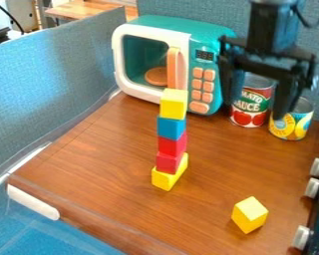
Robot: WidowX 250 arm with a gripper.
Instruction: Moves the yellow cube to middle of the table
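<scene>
The yellow cube [249,214] is placed on the wooden surface [109,164] near the pale knobs [312,188], set apart from the stacked blocks [171,128]. The tool [255,108] is suspended above the surface, its fingers spread wide, with nothing gripped between them.

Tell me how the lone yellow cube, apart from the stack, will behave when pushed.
The yellow cube looks stiff, its edges crisp and straight. Its flat faces suggest it would slide rather than roll, and being roughly as tall as wide, it seems unlikely to tip.
</scene>
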